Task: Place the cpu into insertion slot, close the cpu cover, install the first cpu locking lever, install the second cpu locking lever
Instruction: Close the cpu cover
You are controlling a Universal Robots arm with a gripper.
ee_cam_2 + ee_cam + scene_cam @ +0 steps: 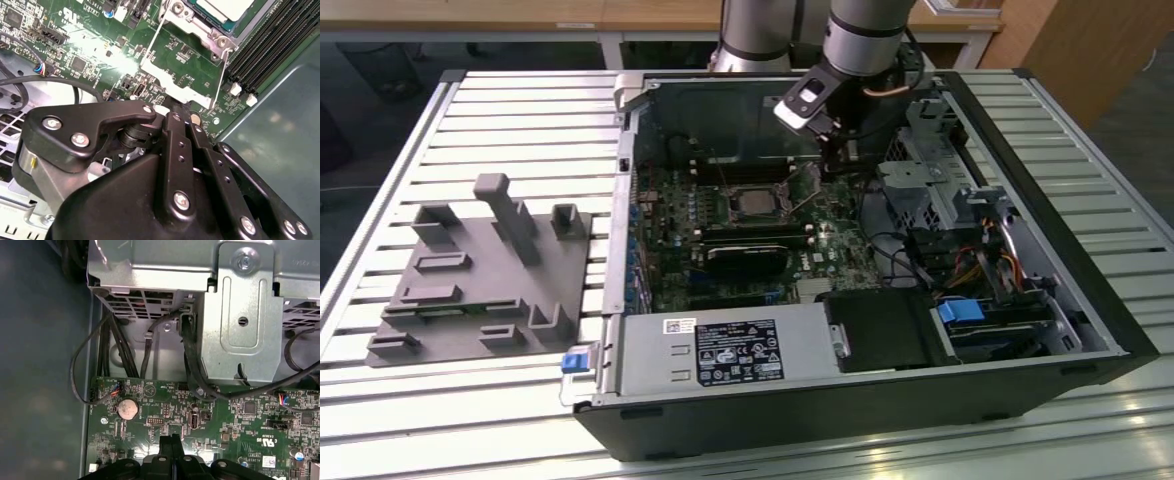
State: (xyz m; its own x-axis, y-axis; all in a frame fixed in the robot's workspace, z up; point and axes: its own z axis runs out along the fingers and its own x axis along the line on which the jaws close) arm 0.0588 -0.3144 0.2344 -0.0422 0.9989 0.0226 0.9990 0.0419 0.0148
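1. We see the cpu [223, 7] seated in the slot [212, 36], near the board's [674, 240] middle
2. The cover [170, 85] stands open
3. The gripper [176, 111], fingers pressed together, meets the cover's edge

The table [480, 100] was ribbed pale metal with a soft sheen. A fixture block [480, 270] on it looked like matt grey plastic. The computer case [854, 415] had a matt black outer wall and dull grey sheet metal inside. The motherboard [225, 412] was glossy green lacquered board. The cpu [225, 7] had a smooth, pale satin metal top. The cpu cover [167, 82] was thin, bright, reflective metal. The gripper [175, 112] was matt black metal with shiny silver screws. The drive cage [245, 315] was dull galvanised sheet metal. The cables [80, 370] had smooth black sheathing, and the coin battery [127, 408] was polished metal.
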